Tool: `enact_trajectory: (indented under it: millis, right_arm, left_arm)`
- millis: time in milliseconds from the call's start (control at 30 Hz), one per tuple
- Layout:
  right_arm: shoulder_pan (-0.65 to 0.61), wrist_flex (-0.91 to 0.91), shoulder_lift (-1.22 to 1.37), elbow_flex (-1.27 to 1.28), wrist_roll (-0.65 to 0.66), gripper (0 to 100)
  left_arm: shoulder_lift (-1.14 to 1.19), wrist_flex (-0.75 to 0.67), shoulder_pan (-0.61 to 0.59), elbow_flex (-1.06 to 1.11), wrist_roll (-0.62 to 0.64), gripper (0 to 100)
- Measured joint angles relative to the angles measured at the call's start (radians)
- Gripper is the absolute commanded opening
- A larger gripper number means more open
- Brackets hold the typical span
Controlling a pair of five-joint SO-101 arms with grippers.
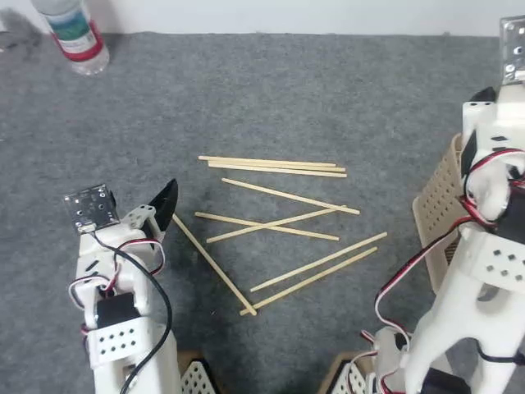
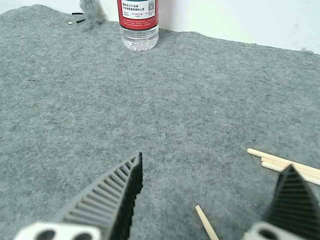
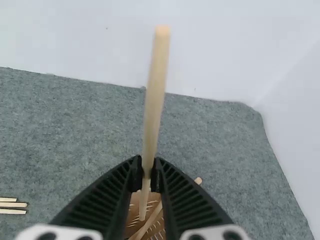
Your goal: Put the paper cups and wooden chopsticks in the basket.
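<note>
Chopstick (image 3: 155,95) pinched in right gripper (image 3: 145,173) over basket (image 1: 439,209), seen from its wrist, left gripper (image 2: 214,164) wide beside loose chopsticks (image 1: 279,223)

The counter (image 1: 328,90) is covered with a grey felt-like cloth, and several wooden chopsticks (image 1: 267,225) lie loose on its middle part: two side by side farther from the arms, two crossing each other below them, and others lying slanted nearer the arms. A plastic bottle (image 1: 75,33) with a red label stands near the far left corner. A beige perforated basket (image 1: 439,209) is at the right edge.
</note>
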Motion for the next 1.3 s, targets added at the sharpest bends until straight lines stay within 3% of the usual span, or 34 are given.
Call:
enact_trajectory:
  millis: [1000,1200,1300]
  right_arm:
    - [0.008,0.0,-0.002,0.063,0.0,1.1]
    - [0.052,0.0,-0.002,0.063,0.0,14.7]
    - [0.063,0.0,-0.002,0.063,0.0,15.4]
  left_arm:
    - [0.0,0.0,0.0,0.0,0.0,39]
    - [0.0,0.0,0.0,0.0,0.0,39]
    - [0.0,0.0,0.0,0.0,0.0,39]
